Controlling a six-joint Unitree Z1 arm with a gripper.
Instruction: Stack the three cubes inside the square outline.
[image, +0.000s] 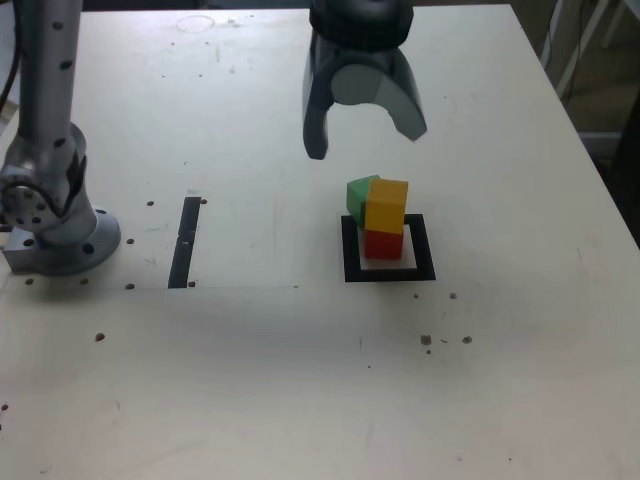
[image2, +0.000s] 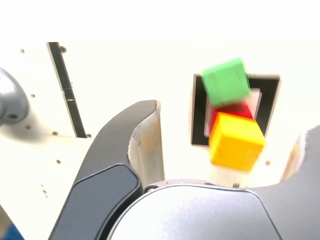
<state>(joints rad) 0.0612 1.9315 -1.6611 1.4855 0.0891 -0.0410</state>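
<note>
At inspection the gripper (image: 368, 135) hung above the table (image: 300, 380) with its jaws spread wide, holding nothing. It stood clear of all three cubes; no finger touched any of them in either view.

The red cube (image: 382, 243) sat inside the square outline (image: 350, 250), on the white centre. The yellow cube (image: 387, 204) rested directly on top of it. The green cube (image: 358, 194) was turned at an angle, behind the red cube and toward the exterior view's left. Whether the green cube was resting on anything or was unsupported could not be determined. The wrist view showed it blurred, overlapping the outline's far edge, with the red cube mostly covered by the other two.

In the exterior view the gripper's upper body was cut off by the frame's top edge. In the wrist view the gripper's own housing filled the lower part and only one finger (image2: 145, 145) showed in full. A narrow dark strip (image: 185, 242) lay on the table near the arm's base (image: 60, 235), well apart from the outline.
</note>
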